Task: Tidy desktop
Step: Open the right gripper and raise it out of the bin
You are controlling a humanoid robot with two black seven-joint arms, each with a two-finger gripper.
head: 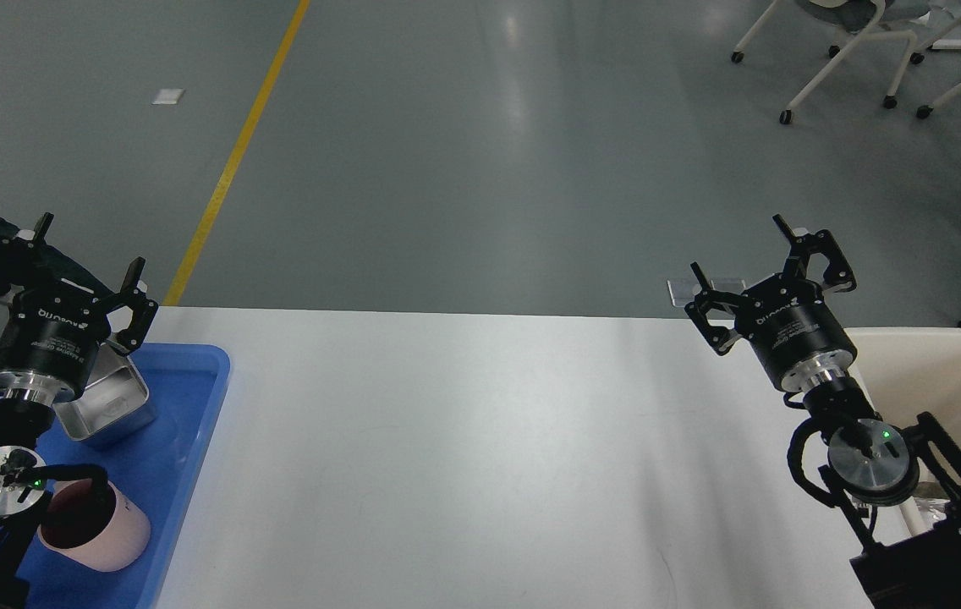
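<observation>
The desktop [480, 440] is a large white tabletop with rounded corners; its middle is bare. My left gripper [87, 252] is open and empty, raised above the far left corner over the blue tray [184, 423]. My right gripper [738, 249] is open and empty, raised above the table's far right edge beside the cream bin [954, 372].
In the blue tray lie a tilted metal box [108, 402] and a pink cup [100, 529] standing upright. The cream bin stands off the right edge, largely hidden by my right arm. Office chairs [853, 51] stand on the floor at the far right.
</observation>
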